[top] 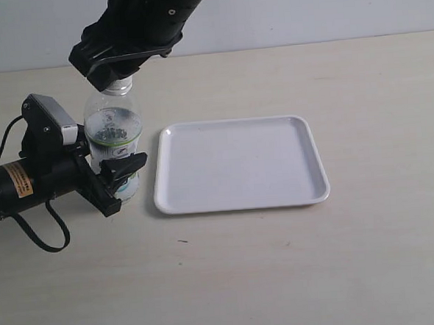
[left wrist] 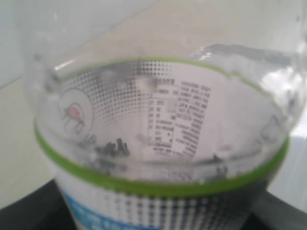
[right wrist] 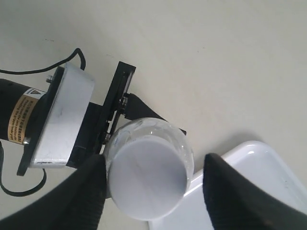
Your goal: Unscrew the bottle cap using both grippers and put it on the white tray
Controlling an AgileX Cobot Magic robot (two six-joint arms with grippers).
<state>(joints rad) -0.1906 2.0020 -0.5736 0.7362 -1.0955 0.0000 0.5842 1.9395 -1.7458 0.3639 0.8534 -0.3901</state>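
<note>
White cap (right wrist: 147,179) sits on the bottle (top: 112,132), between the parted fingers of my right claw (right wrist: 153,191), clear of one finger; below it my left claw (top: 113,169) is clamped on the bottle's body, and the tray (top: 239,161) lies just beside that claw

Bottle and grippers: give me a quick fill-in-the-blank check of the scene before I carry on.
1. The bottle stands ____ on the table.
2. The left gripper is shut on the ____.
3. The right gripper is ____, its fingers either side of the bottle cap.
4. In the exterior view the white tray lies to the bottle's ____.
Missing words: upright; bottle; open; right.
</note>
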